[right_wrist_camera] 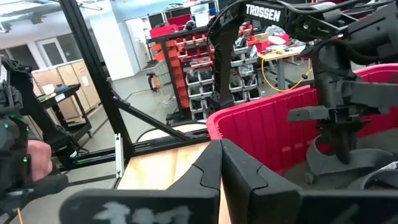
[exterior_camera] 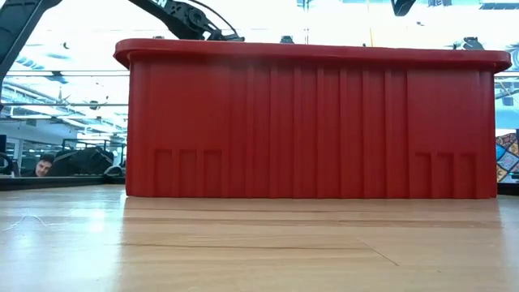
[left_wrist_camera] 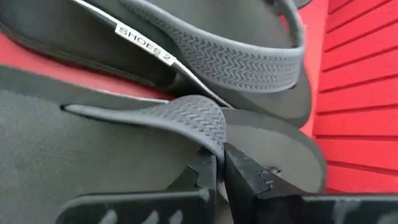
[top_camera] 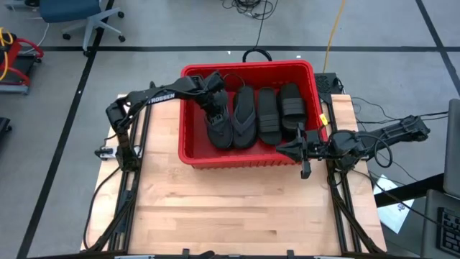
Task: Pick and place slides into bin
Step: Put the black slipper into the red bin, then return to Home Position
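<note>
The red bin (top_camera: 188,108) stands at the table's far middle and fills the low view (exterior_camera: 308,122). Several black slides lie side by side in it: two thong flip-flops at the left and two band-strap slides (top_camera: 268,115) (top_camera: 291,104) at the right. My left gripper (top_camera: 214,108) reaches down into the bin's left part and is shut on a flip-flop's ribbed strap. My right gripper (top_camera: 293,150) is shut and empty over the bin's near right corner. My left gripper (left_wrist_camera: 221,171) pinches the ribbed thong strap (left_wrist_camera: 202,121) of the flip-flop between its two fingers, near the strap's toe end. The fingers come from above, pointing down. The flip-flop's sole (left_wrist_camera: 74,149) lies below the fingers, beside another flip-flop and near the bin's wall.
The bin's left wall (left_wrist_camera: 360,93) is close to my left gripper. Bare wooden table (top_camera: 244,208) lies in front of the bin. A person (exterior_camera: 45,166) shows in the room behind the table's far left. A black cable loop (top_camera: 256,54) lies behind the bin.
</note>
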